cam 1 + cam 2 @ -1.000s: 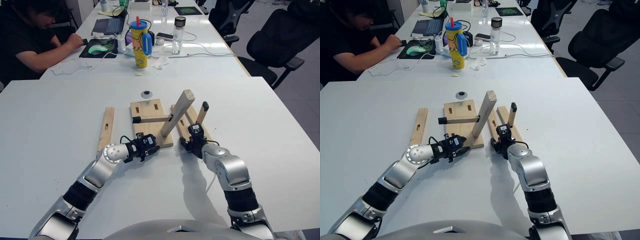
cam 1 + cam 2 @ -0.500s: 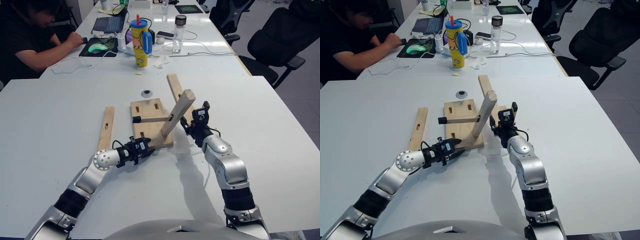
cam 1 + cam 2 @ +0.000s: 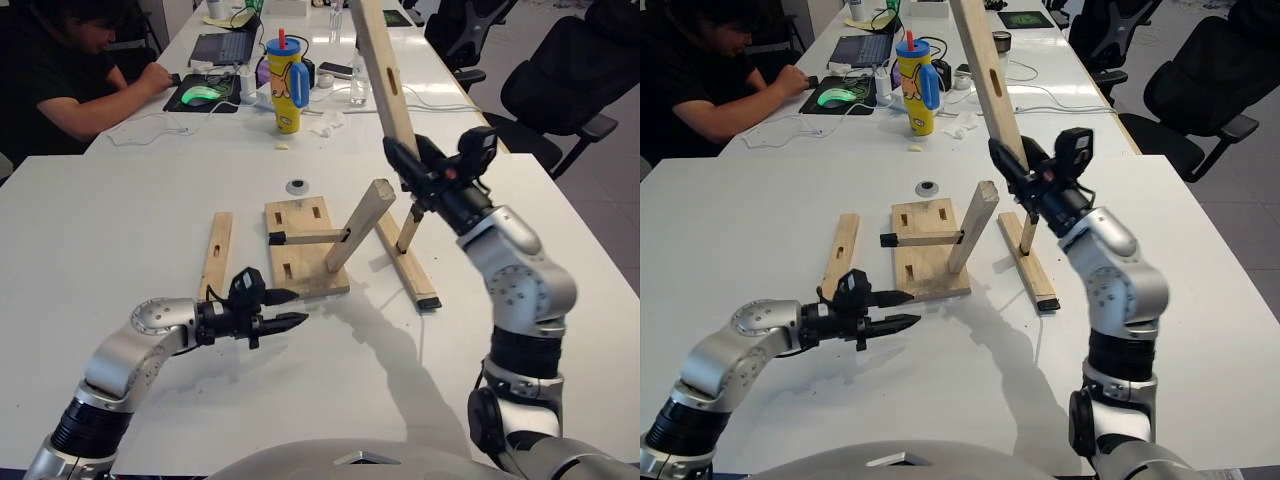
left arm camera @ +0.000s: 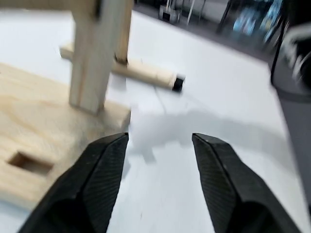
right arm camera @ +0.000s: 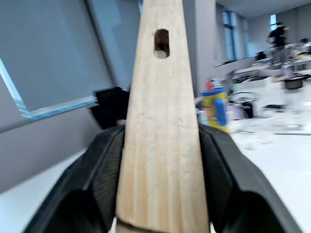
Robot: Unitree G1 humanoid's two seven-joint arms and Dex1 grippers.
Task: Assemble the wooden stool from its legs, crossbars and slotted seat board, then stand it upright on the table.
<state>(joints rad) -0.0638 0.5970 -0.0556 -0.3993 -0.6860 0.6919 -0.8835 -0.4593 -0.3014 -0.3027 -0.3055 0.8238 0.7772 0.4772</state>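
The right end effector (image 3: 408, 165) is clamped on a slotted wooden leg (image 3: 378, 70), holding it high above the tabletop (image 3: 100, 230). The left end effector (image 3: 285, 322) hovers low, about half open and empty, just in front of the seat board (image 3: 300, 262), which carries one slanted leg (image 3: 360, 225).
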